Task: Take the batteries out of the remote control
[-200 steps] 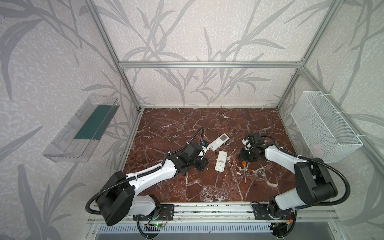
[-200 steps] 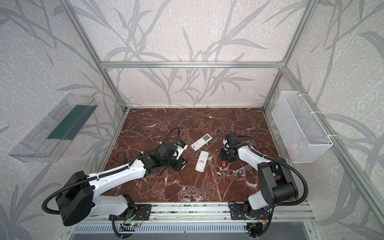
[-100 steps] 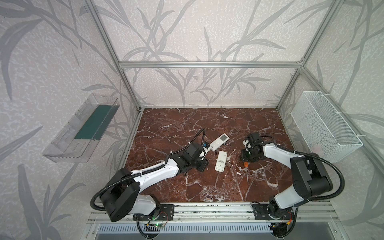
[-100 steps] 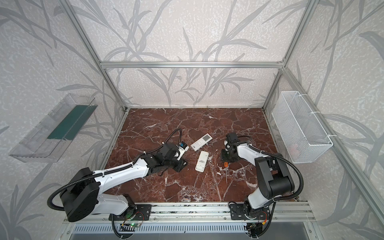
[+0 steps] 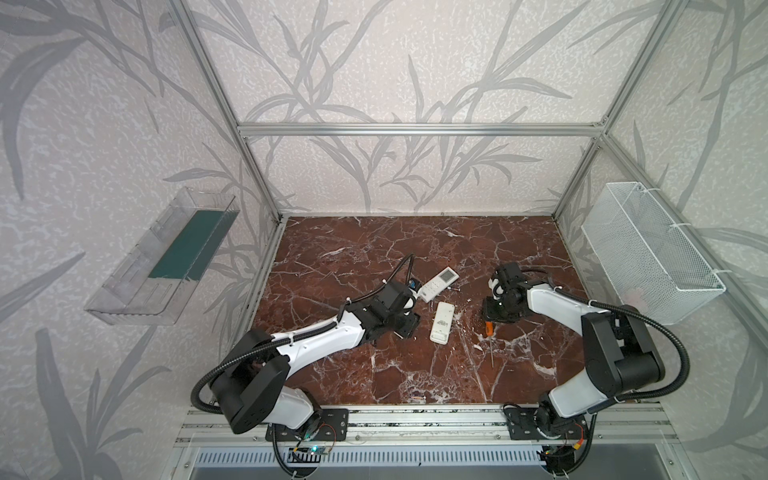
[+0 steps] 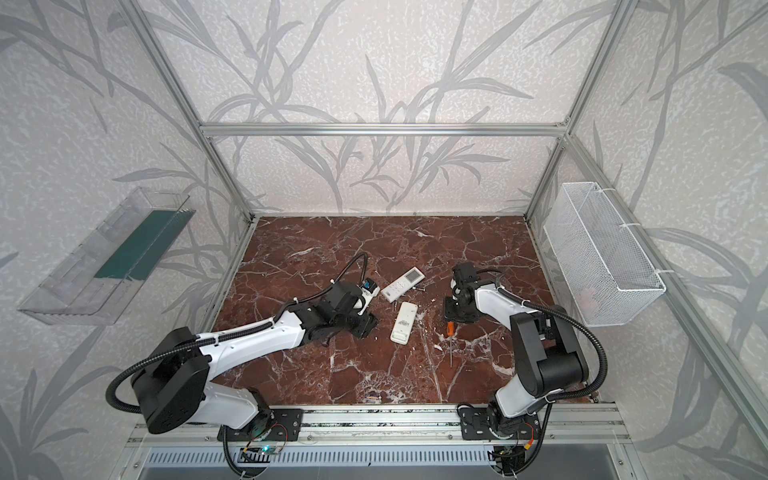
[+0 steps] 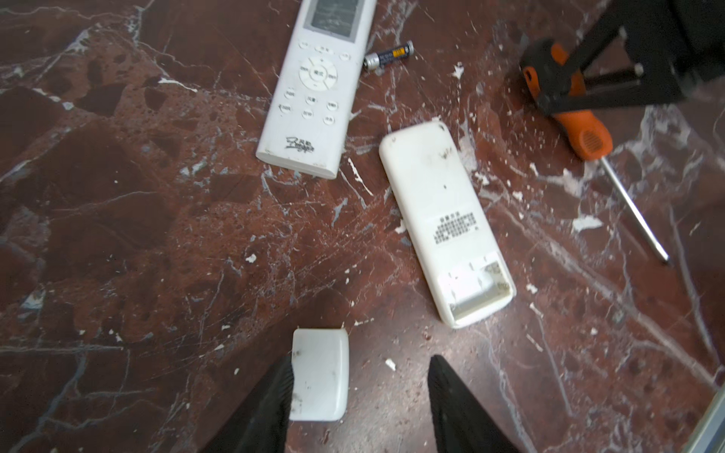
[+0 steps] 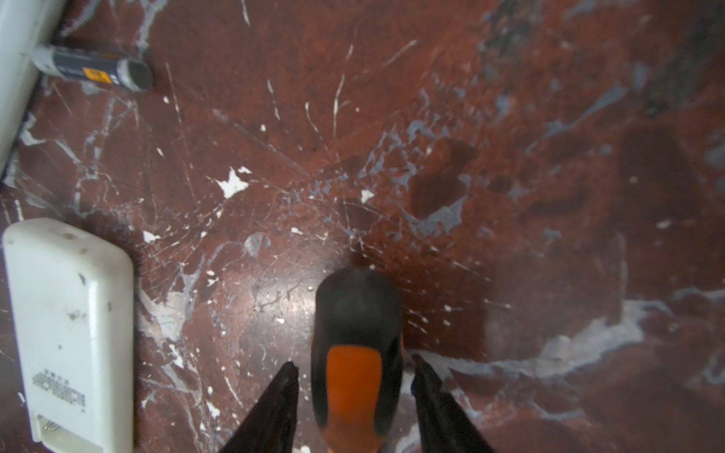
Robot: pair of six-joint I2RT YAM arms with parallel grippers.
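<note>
Print on remote (image 7: 310,117) and battery (image 7: 388,57) is illegible.

Pretty clearly a robot lab cell: aluminium frame (image 5: 415,129) boxing in leaf-print wall panels (image 5: 415,62), marble-look tabletop (image 5: 415,241), two robot arms (image 5: 320,338) bolted to a rail (image 5: 415,419) at the bottom.

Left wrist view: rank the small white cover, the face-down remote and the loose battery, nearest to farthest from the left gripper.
1. Small white cover, between the fingers of the left gripper.
2. Face-down remote, farther ahead.
3. Loose battery, beside the face-up remote.
</note>
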